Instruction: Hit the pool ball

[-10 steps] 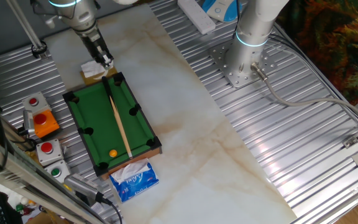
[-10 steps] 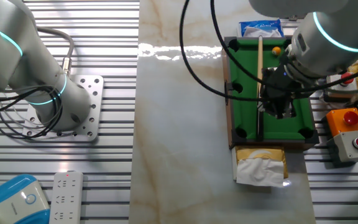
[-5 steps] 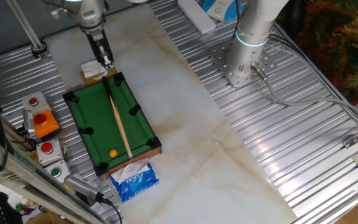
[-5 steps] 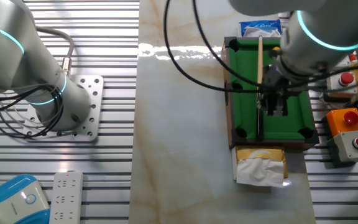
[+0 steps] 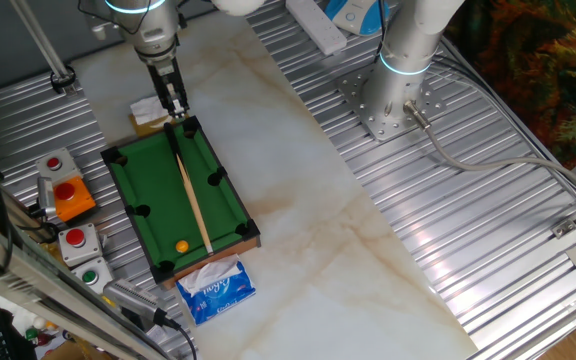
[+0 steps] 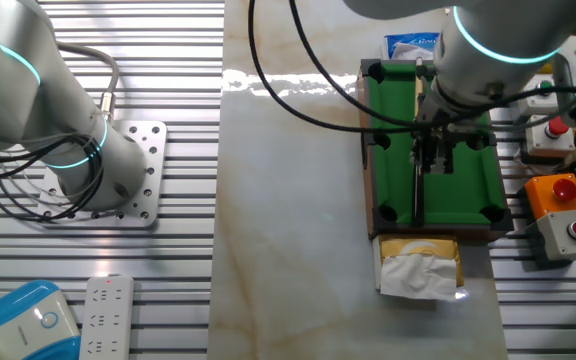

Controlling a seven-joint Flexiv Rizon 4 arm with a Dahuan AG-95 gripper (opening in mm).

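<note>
One fixed view shows the tool (image 5: 177, 107) above the end of the mini pool table (image 5: 128, 182) nearest the yellow tissue pack (image 5: 146, 110), over the cue stick (image 5: 192, 200); its finger spacing cannot be told. The pool ball (image 5: 181, 246) rests near the table's opposite end.

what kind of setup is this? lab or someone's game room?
Most likely a robot lab bench, not a game room: a robot arm base is bolted to a ribbed metal table, emergency-stop style button boxes sit at the edge, and the mini pool table is just a tabletop prop.
</note>
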